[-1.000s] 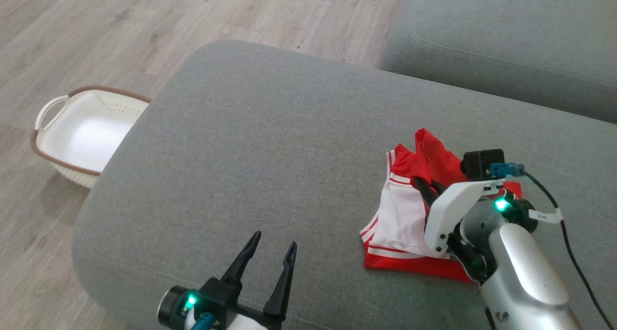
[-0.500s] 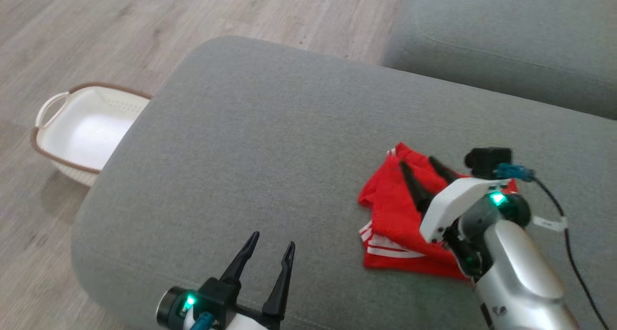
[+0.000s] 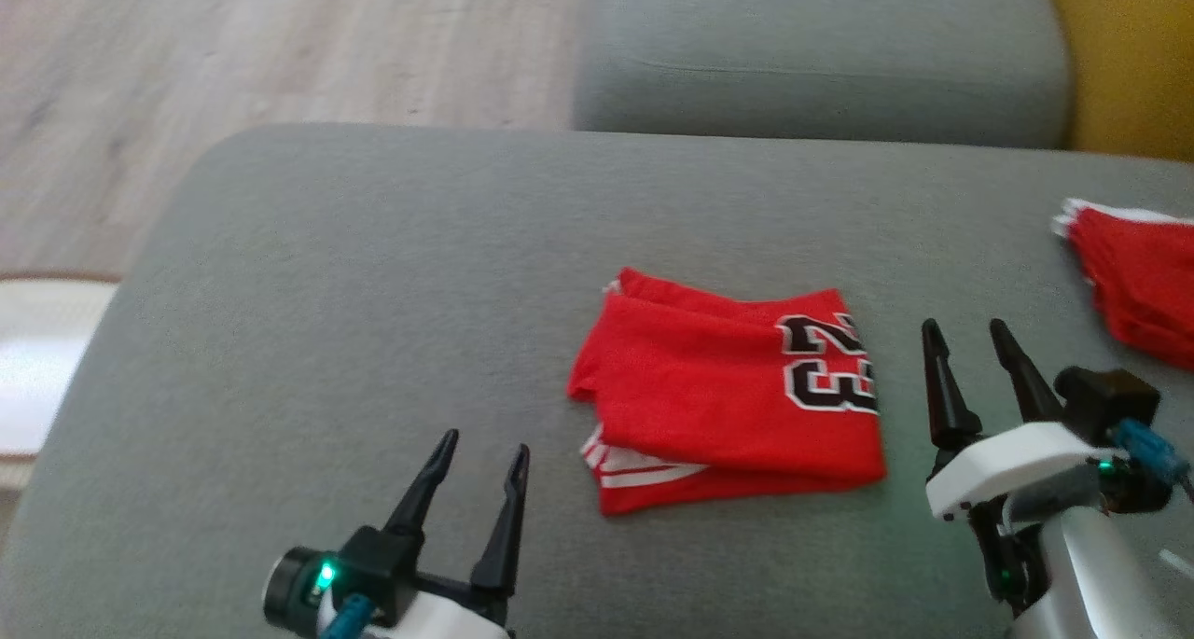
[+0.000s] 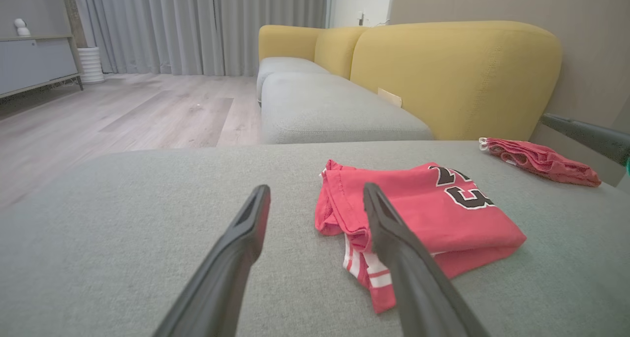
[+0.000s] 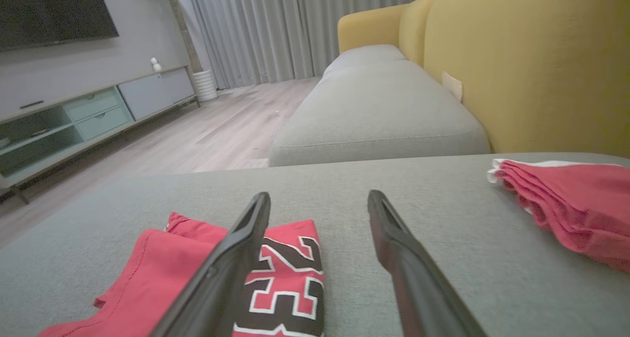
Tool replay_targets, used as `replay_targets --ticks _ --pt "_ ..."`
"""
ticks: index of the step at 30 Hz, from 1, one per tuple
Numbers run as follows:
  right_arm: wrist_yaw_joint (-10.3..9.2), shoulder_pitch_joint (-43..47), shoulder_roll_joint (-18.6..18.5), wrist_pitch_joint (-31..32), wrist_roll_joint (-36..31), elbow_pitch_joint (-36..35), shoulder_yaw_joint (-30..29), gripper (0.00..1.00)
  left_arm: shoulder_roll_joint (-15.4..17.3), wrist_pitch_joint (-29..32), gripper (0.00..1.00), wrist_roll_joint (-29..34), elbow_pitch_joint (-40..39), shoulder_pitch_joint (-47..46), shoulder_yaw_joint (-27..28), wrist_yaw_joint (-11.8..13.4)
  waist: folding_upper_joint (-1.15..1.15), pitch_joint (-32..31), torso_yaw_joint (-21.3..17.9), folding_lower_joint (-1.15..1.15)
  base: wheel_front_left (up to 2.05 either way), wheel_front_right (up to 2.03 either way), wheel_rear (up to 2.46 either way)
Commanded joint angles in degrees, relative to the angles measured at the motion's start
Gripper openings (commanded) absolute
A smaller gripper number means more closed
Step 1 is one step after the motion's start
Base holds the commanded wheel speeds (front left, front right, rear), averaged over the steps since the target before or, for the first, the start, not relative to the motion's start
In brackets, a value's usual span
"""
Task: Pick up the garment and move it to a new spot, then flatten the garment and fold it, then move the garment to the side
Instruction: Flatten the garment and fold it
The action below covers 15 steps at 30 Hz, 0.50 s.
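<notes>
The garment (image 3: 728,396) is a red jersey with a black "23", folded into a rectangle on the grey sofa cushion (image 3: 373,275); white-striped trim shows at its near left corner. It also lies in the left wrist view (image 4: 433,214) and the right wrist view (image 5: 280,278). My right gripper (image 3: 965,336) stands open just right of the garment, empty and clear of the cloth. At the lower left my left gripper (image 3: 487,443) is open too, empty, a little short of the garment's near left corner.
A second folded red garment (image 3: 1133,280) lies at the cushion's far right, near the yellow sofa back (image 4: 457,71). Another grey seat cushion (image 3: 812,61) lies beyond. A white basket's rim (image 3: 37,378) shows at the left on the wooden floor (image 3: 233,51).
My right gripper let go of the garment and drew back to its right; the garment now lies folded with the "23" up. The head camera turned right, so the whole view shifted.
</notes>
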Motion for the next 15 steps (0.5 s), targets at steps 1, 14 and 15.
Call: replay_targets --ticks 1,14,15 --pt "-0.1 -1.2 -0.7 -1.9 0.5 -2.2 1.6 1.0 -0.6 -0.7 1.0 -0.1 -2.2 -1.7 2.6 0.3 0.0 0.0 -4.4 0.0 0.0 0.0 0.0" --pt "-0.1 7.6 -3.5 -10.4 2.7 -10.0 4.4 1.0 -0.6 -0.7 1.0 -0.4 -3.9 1.0 7.7 1.4 0.0 -2.5 -9.3 0.0 0.0 0.0 0.0" --pt "-0.1 8.9 -3.4 -10.4 2.5 -11.2 4.2 1.0 -0.6 -0.7 1.0 -0.2 -4.0 1.5 8.0 1.4 0.0 -2.9 -9.3 0.0 0.0 0.0 0.0"
